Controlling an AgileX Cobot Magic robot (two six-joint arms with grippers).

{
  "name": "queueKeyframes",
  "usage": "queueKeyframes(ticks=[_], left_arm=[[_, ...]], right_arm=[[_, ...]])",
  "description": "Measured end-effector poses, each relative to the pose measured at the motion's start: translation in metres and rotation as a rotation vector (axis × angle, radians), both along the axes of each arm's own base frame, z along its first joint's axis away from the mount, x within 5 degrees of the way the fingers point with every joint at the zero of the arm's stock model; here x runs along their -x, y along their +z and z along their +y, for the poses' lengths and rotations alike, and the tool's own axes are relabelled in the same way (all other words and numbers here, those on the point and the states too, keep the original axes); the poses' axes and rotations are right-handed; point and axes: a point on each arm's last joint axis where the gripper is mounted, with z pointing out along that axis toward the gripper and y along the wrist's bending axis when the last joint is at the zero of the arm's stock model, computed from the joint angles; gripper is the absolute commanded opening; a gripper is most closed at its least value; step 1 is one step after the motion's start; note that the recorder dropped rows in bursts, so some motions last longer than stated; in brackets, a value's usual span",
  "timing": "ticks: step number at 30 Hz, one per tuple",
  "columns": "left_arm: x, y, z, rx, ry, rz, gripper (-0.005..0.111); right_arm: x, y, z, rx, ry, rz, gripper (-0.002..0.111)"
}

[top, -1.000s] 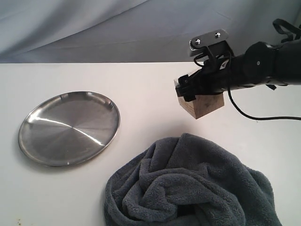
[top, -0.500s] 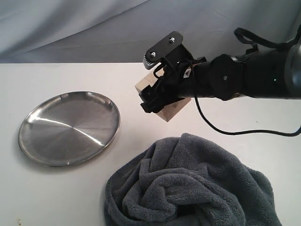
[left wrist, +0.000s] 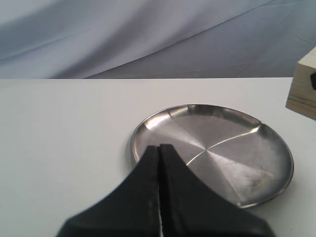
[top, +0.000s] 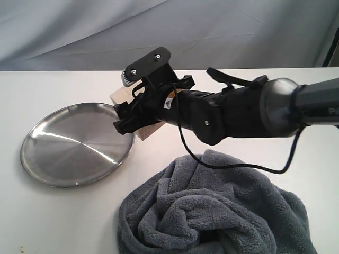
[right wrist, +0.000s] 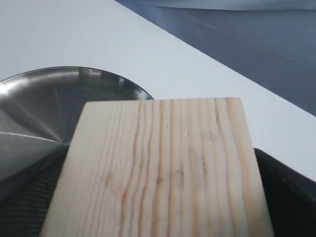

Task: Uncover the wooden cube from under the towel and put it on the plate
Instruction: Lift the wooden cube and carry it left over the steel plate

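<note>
Cube (top: 121, 99) sits clamped in the right jaws, which are spread wide across its flat sides and hold it clear of the desk (top: 53, 84), ready for carrying to the plate (top: 63, 153). It hangs slightly tilted at the plate's right-hand rim in the exterior view, not yet over the middle. Towel (top: 212, 211) lies bunched in a heap toward the front of the desk, beside the plate without touching it, so it blocks nothing. Plate holds nothing, so any spot should take the block. Left jaws, pressed together and empty, are held well back from the plate. They look unlikely to crowd the set-down.
</note>
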Motion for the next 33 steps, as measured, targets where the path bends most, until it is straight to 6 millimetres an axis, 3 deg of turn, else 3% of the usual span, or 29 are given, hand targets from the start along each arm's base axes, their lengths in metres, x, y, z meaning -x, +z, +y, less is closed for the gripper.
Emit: queueKeyframes(ticks=[11,22,33], left_arm=[[0.0,0.0,0.0,0.0,0.0,0.0,0.0],[0.0,0.0,0.0,0.0,0.0,0.0,0.0],[0.0,0.0,0.0,0.0,0.0,0.0,0.0]], right_arm=[[-0.024,-0.04,0.089,-0.097,0.118,0.008,0.0],[-0.045,-0.073,0.116,-0.122,0.119,0.008,0.0],[-0.047,-0.091,0.119,-0.136,0.107,0.035,0.0]])
